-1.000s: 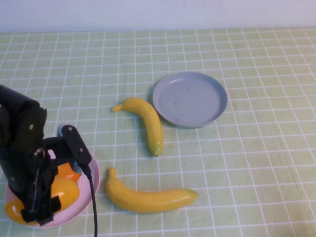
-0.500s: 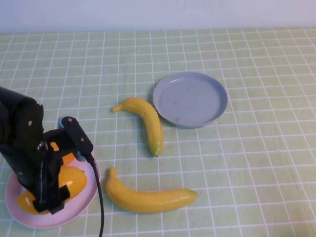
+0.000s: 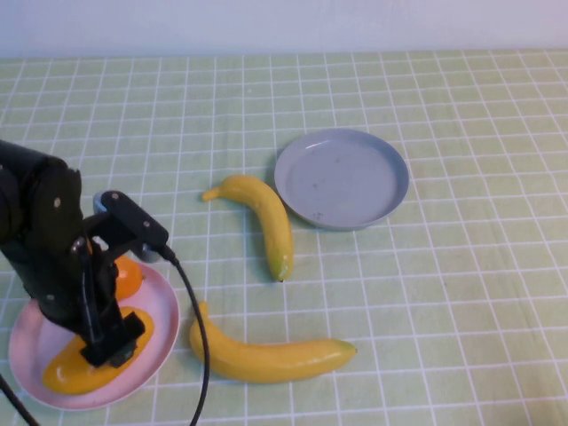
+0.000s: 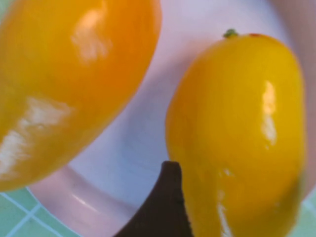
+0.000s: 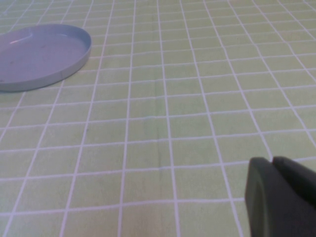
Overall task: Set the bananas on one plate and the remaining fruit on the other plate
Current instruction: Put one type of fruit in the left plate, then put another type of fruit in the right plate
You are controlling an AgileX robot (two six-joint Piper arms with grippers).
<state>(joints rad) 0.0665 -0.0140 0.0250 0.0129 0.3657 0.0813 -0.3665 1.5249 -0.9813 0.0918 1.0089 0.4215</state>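
The left gripper (image 3: 111,342) hangs over the pink plate (image 3: 164,311), where both mangoes (image 4: 242,133) lie; whether it is parted I cannot tell. The right gripper (image 5: 281,197) sits low over the bare cloth, apparently closed. Two bananas (image 3: 266,222) lie beside the grey-blue plate (image 3: 342,177).

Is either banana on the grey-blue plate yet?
No: the grey-blue plate holds nothing, and both bananas lie on the tablecloth.

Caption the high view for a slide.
Left gripper over the pink plate holding two mangoes; two bananas lie beside the empty grey plate; right gripper unseen.
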